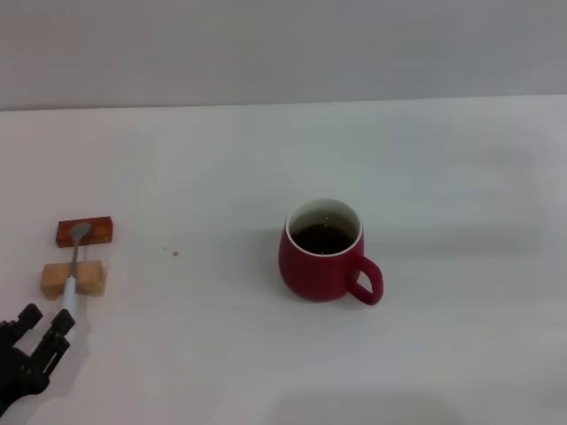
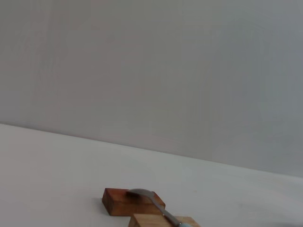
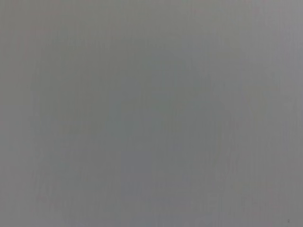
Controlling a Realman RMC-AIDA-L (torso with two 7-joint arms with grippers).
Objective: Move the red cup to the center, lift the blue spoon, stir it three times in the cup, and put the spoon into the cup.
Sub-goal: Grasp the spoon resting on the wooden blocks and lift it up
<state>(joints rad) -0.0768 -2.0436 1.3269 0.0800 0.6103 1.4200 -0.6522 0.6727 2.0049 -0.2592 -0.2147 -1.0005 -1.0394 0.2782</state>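
Head view: blue spoon (image 1: 73, 267) bridged across two blocks, left gripper (image 1: 37, 341) just short of its handle.

The spoon lies near the surface's left edge, bowl on the dark block (image 1: 85, 232), handle over the pale block (image 1: 73, 280), its long axis running from far to near, straight at the left gripper. The gripper's fingers stand apart, holding nothing. The red cup (image 1: 324, 252) sits around the middle (right arm unseen).

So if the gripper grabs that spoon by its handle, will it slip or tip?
The blue spoon bridges two wooden blocks, so lifting should be easy. Its slim, smooth-looking handle may slip or pivot bowl-down. It looks stiff and light. The left gripper sits near the handle end.
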